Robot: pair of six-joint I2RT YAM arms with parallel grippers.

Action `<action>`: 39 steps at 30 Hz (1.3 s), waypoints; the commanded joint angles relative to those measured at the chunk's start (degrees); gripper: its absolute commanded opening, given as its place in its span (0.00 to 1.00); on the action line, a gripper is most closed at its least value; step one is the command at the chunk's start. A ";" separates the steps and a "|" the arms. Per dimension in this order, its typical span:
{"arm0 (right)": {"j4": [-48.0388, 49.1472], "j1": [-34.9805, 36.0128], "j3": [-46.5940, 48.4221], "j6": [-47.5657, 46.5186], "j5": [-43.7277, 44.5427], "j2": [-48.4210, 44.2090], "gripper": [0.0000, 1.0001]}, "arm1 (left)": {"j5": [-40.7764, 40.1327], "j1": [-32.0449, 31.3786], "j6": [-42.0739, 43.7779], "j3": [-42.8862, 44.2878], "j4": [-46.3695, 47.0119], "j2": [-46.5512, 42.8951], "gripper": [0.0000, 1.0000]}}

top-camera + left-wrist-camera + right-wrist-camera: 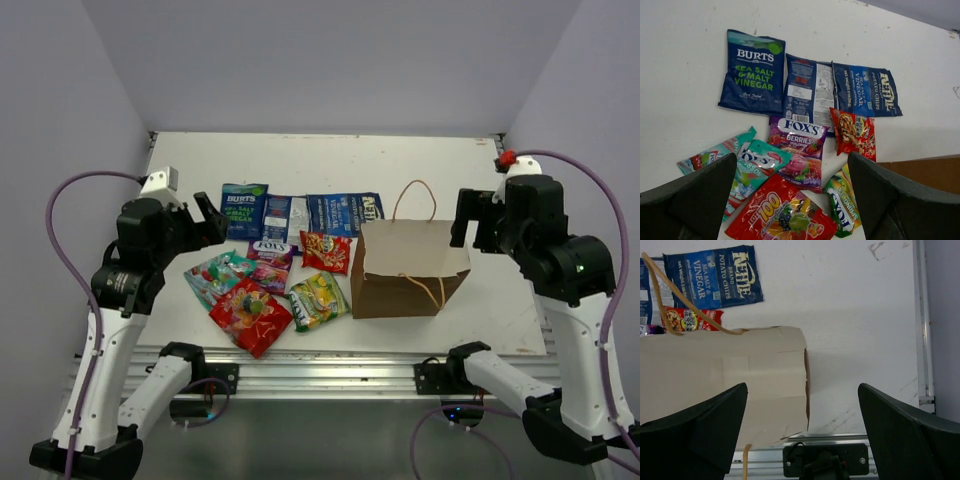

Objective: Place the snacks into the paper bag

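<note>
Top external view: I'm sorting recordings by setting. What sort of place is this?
Probably a robot lab test cell: a white table boxed in by plain pale walls, with a white left arm and right arm mounted on a metal rail.

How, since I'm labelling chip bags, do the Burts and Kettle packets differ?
Burts packet ends the row on the left; Kettle packet ends it on the right, nearer the paper bag. Burts lies portrait in the top view, Kettle landscape. Burts has green lettering, Kettle pale. Both are dark blue.
</note>
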 commanded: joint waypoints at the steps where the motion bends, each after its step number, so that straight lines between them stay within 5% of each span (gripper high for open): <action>1: -1.54 0.20 -2.83 -0.64 -0.18 1.23 0.95 | -1.38 -0.23 -0.67 -2.84 2.27 -0.96 0.96; 9: 0.48 0.20 -13.64 0.94 -0.27 -0.34 0.62 | -2.00 -0.23 -0.32 -6.53 3.68 -0.96 0.96; 12: 0.57 0.29 -14.70 0.76 0.70 -0.96 0.37 | -1.74 -0.23 -0.75 -8.55 5.34 -0.26 0.96; 13: 0.48 0.29 -14.79 0.68 0.87 -1.14 0.16 | -1.65 -0.23 -1.02 -9.08 5.70 -0.17 0.96; 15: 0.39 0.20 -14.70 0.76 1.67 -1.23 0.00 | -1.56 -0.23 -1.54 -10.83 6.66 0.45 0.96; 23: -0.14 0.20 -14.00 1.29 2.19 -1.49 0.00 | -0.68 -4.26 -9.61 -20.33 9.48 2.56 0.87; 30: -0.14 0.20 -12.51 2.17 1.49 -1.23 0.00 | -12.01 -25.78 -20.70 -23.94 6.23 8.97 0.91; 39: 0.48 0.20 -13.56 2.87 0.70 -1.58 0.00 | -25.18 -26.69 -15.53 -14.29 6.74 8.17 0.95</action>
